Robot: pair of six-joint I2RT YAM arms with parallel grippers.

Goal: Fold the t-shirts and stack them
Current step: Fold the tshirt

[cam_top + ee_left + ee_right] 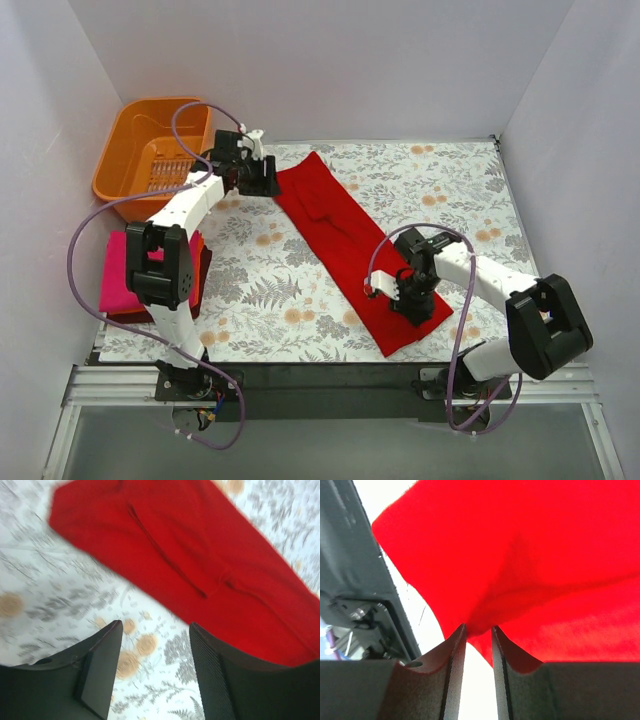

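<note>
Top view: bright, even, diffuse light from overhead. The white walls (350,60) read flat, without hot spots. Soft, short shadows sit on the floral cloth (300,290) under both arms. Focus is sharp across the frame.

Left wrist view: motion blur over the whole frame. The red t-shirt (200,555) ahead of the left gripper (155,625) has smeared edges, and the cloth print beside it is streaked. The fingers are dark, with little surface detail.

Right wrist view: the background between and to the left of the right gripper (478,627) is blown out to plain white. The red is heavily saturated and soft so near the lens, with a darker fold shadow just above the fingertips.
</note>
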